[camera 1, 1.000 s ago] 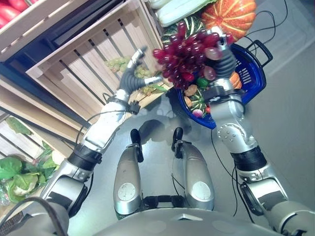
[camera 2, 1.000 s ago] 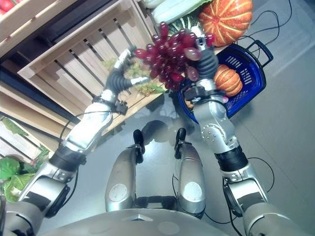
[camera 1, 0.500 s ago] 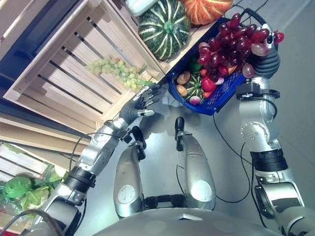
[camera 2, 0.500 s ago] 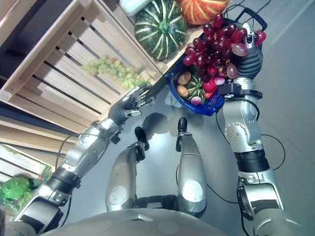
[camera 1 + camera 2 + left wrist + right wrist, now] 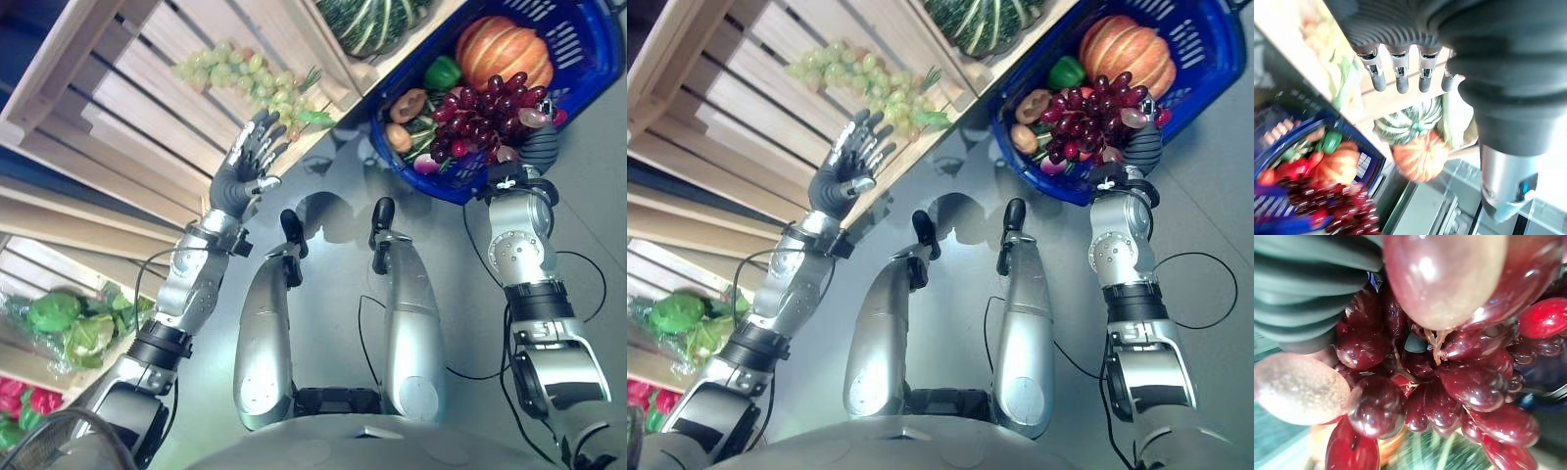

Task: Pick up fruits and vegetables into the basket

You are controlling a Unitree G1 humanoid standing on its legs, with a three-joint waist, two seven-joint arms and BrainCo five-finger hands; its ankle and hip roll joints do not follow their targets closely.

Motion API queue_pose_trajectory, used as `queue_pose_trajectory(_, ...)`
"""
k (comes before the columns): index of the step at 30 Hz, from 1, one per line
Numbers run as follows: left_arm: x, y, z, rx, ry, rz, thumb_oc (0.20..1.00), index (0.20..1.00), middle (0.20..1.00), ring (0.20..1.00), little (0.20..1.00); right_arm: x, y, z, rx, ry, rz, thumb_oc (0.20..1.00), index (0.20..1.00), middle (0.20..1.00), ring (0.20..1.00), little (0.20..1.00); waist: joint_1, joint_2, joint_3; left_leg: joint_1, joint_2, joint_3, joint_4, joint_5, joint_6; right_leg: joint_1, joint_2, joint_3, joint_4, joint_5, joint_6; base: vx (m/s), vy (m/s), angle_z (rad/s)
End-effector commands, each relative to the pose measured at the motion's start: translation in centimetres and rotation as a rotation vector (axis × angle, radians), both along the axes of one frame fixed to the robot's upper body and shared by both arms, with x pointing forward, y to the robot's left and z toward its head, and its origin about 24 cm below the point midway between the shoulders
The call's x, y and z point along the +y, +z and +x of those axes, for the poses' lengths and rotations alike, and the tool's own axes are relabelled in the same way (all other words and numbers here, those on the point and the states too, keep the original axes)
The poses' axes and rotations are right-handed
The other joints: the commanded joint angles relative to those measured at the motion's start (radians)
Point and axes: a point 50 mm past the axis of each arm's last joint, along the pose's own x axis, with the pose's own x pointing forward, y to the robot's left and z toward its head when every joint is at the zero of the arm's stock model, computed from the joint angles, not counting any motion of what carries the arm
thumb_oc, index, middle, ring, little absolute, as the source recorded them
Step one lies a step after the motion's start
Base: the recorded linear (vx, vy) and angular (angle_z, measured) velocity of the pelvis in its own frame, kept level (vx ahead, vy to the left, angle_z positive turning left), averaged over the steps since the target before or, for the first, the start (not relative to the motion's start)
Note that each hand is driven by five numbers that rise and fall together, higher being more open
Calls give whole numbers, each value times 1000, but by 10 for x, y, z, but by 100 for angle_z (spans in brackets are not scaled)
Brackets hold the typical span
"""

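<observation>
Lowered now, the right hand point(image 5: 537, 147) has brought the red grapes point(image 5: 480, 113) down over the blue basket point(image 5: 588, 69), beside the orange pumpkin point(image 5: 503, 51) already inside. Its fingers are hidden behind the bunch, still gripping it. The left hand point(image 5: 245, 166), fingers spread and empty, hovers just short of the green grapes point(image 5: 245, 73) in the wooden crate point(image 5: 127, 108). Release looks next.

Blue basket point(image 5: 588, 59) on grey floor point(image 5: 598, 225)

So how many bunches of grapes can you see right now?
2: red grapes at the right hand, over the blue basket; green grapes lying in the wooden crate. Others may be hidden.
</observation>
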Motion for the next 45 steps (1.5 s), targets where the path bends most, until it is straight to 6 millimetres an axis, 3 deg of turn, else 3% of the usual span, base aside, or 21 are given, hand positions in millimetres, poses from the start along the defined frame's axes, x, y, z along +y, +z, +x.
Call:
queue_pose_trajectory(1,3,33,-9,-185,-3,-30,1000,1000,1000,1000,1000,-32,31,0,-87,-63,59,200,200,200,200,200,-6,73,-54,-60,-37,4,30,-29,26,-25,-11,-29,56,-41,72,12,-99,19)
queue_pose_trajectory(9,6,56,-4,-254,3,4,1000,1000,1000,1000,1000,-71,33,6,11,-240,103,200,200,200,200,200,21,96,-54,-197,-51,-35,90,-39,36,-154,-19,-19,123,-40,64,18,-97,17)
queue_pose_trajectory(12,10,58,-1,-259,28,28,1000,1000,1000,1000,1000,-93,28,2,130,-381,152,200,200,200,200,200,25,105,-54,-270,-53,-55,133,-49,43,-222,-19,-4,167,-42,59,33,-83,19)
queue_pose_trajectory(19,13,63,-4,-306,50,53,1000,1000,1000,1000,1000,-108,10,-3,264,-421,219,200,200,200,200,200,29,120,-54,-367,-54,-79,206,-67,52,-311,-18,15,236,-53,51,34,-56,5)
queue_pose_trajectory(20,15,65,-5,-319,61,59,1000,1000,1000,1000,1000,-108,5,-3,295,-416,209,564,564,564,564,564,29,120,-54,-378,-56,-84,216,-69,54,-319,-13,19,244,-54,49,29,-57,2)
queue_pose_trajectory(21,16,66,-5,-327,84,70,1000,1000,1000,1000,1000,-109,0,-4,328,-420,206,1000,1000,1000,1000,1000,30,120,-54,-389,-56,-88,226,-71,55,-328,-11,22,255,-57,47,23,-40,3)
queue_pose_trajectory(28,25,75,-3,-398,304,206,1000,1000,1000,1000,1000,-115,-15,-11,347,-430,171,1000,1000,1000,1000,1000,26,113,-54,-397,-52,-101,253,-78,59,-326,-3,22,271,-62,44,15,-22,-1)
queue_pose_trajectory(36,39,76,-5,-515,664,446,1000,1000,1000,1000,1000,-83,-38,-19,437,-396,-348,1000,1000,1000,1000,1000,-4,69,-54,-319,-37,-93,207,-64,48,-242,24,10,205,-42,48,-16,10,-4)
queue_pose_trajectory(40,46,71,-7,-609,856,593,1000,1000,1000,1000,1000,-68,-46,-30,418,-421,-490,1000,1000,1000,1000,1000,-26,50,-54,-265,-27,-82,173,-57,37,-191,34,11,162,-33,56,-33,51,-10)
queue_pose_trajectory(41,49,69,-9,-690,986,705,1000,1000,1000,1000,1000,-54,-55,-40,419,-434,-566,1000,1000,1000,1000,1000,-43,37,-54,-223,-19,-71,153,-54,28,-152,40,13,132,-27,62,-29,84,-8)
queue_pose_trajectory(45,55,71,-9,-860,1173,955,1000,1000,1000,1000,1000,-42,-60,-54,388,-452,-649,1000,1000,1000,1000,1000,-78,20,-54,-146,-4,-45,117,-51,12,-84,44,21,81,-17,77,-13,99,-19)
